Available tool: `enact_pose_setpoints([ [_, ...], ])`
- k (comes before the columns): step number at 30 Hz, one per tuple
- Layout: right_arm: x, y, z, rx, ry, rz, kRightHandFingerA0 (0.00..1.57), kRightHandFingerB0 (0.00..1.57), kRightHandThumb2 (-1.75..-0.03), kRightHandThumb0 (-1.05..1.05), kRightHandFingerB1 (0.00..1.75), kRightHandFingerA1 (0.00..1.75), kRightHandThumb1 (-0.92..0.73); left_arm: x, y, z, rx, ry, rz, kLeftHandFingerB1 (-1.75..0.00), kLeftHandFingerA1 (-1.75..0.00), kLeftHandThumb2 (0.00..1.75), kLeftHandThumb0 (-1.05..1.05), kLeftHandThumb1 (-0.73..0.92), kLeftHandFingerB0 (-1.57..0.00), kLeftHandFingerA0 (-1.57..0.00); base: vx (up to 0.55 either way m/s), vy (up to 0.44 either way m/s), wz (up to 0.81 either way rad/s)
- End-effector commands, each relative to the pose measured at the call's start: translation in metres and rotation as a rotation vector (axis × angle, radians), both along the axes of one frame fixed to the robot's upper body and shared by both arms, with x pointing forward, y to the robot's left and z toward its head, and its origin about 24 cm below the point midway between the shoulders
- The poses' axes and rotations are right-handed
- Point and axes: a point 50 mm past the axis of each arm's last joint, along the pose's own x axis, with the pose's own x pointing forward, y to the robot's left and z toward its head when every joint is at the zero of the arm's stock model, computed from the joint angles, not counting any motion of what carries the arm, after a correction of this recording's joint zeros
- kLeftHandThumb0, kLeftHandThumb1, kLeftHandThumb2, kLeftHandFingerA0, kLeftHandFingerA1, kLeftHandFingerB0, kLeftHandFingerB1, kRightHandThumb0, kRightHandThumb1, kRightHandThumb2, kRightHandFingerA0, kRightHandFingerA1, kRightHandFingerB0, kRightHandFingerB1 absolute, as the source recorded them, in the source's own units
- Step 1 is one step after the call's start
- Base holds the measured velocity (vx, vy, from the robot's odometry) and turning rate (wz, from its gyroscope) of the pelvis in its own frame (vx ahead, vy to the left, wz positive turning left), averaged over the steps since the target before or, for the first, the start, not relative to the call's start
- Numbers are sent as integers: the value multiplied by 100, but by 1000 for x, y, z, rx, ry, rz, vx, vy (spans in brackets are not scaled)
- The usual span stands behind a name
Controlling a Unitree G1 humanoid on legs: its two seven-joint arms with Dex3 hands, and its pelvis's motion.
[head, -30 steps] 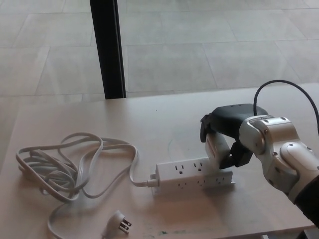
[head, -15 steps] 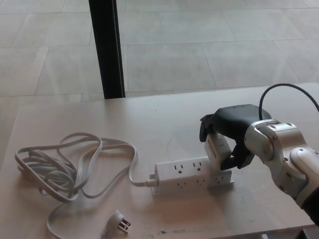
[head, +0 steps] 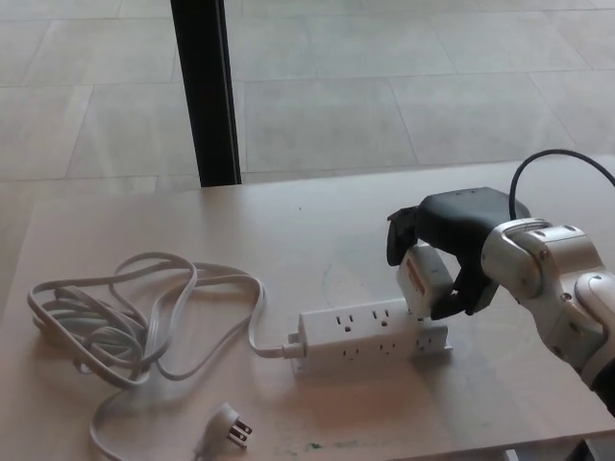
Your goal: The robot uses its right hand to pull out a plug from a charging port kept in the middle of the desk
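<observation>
While right hand (head: 444, 261) grips white plug (head: 424, 281), fingers closed around it, plug sits tilted at right end of power strip (head: 370, 339), mid-desk (head: 317, 240). Can't tell if prongs fully clear of socket. Advice: pull straight up, not sideways, or strip may lift with it. Strip's cord (head: 135, 317) coiled at left, its own plug (head: 231, 429) loose near front edge. Left hand out of view.

White power strip (head: 370, 336); black hand (head: 452, 245)

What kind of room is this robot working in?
Probably an office or lab: a plain pale desk beside a tiled floor, a dark post, and a white power strip with its coiled cord.
</observation>
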Motion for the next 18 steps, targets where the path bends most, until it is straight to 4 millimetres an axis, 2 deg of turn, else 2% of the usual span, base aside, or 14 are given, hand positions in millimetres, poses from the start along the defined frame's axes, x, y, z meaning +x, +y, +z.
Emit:
enact_pose_setpoints([
  [1, 11, -1, 48, 10, -101, 17, 81, 79, -81, -26, 132, 168, -49, -2, 1, 0, -29, -23, 9, -47, -74, 62, -66, 72, -61, -84, 0, 0, 0],
  [2, 11, -1, 48, 10, -100, 17, 81, 79, -81, -26, 132, 168, -49, -2, 1, 0, -29, -24, 9, -47, -74, 62, -66, 72, -61, -84, 0, 0, 0],
  [3, 14, -1, 58, -8, -85, -20, 81, 80, -80, -30, 97, 157, -52, -2, 1, 0, -26, -25, 6, -46, -66, 62, -66, 72, -60, -79, 0, 0, 0],
  [7, 17, -1, 74, 8, -113, -12, 85, 81, -80, -30, 107, 159, -51, -1, 4, 5, -16, -38, -1, -49, -68, 62, -67, 72, -61, -81, 0, 0, 0],
  [8, 18, -4, 81, 15, -116, -9, 84, 78, -73, -28, 139, 171, -52, 0, 4, 5, -8, -31, 1, -50, -65, 62, -66, 72, -62, -81, 0, 0, 0],
  [11, 19, -7, 88, -2, -117, -28, 83, 76, -75, -30, 146, 175, -51, 0, 4, 5, -24, -37, 9, -48, -68, 62, -64, 73, -62, -81, 0, 0, 0],
  [12, 19, -9, 90, 4, -115, -34, 89, 78, -81, -26, 152, 175, -46, -1, 5, 5, -23, -35, 13, -48, -64, 62, -67, 72, -63, -80, 0, 0, 0],
  [14, 20, -11, 93, 13, -111, -40, 89, 78, -81, -26, 152, 175, -46, -3, 5, 4, -24, -32, 21, -48, -64, 62, -67, 72, -63, -80, 0, 0, 0],
  [15, 20, -15, 93, 7, -117, -47, 89, 86, -78, -3, 109, 161, -43, -3, 5, 4, -21, -36, 18, -53, -72, 62, -73, 72, -62, -85, 0, 0, 0],
  [16, 20, -15, 94, 7, -117, -46, 89, 86, -78, -3, 109, 161, -43, -3, 4, 4, -22, -37, 19, -53, -72, 62, -73, 72, -62, -85, 0, 0, 0],
  [17, 20, -27, 89, 1, -126, -75, 82, 76, -78, -25, 122, 170, -50, -3, 4, 5, -34, -54, 11, -49, -70, 62, -67, 72, -60, -81, 0, 0, 0],
  [18, 20, -33, 87, -1, -130, -88, 82, 78, -74, -26, 118, 164, -51, -3, 4, 4, -33, -47, 15, -49, -70, 62, -66, 73, -60, -82, 0, 0, 0],
])
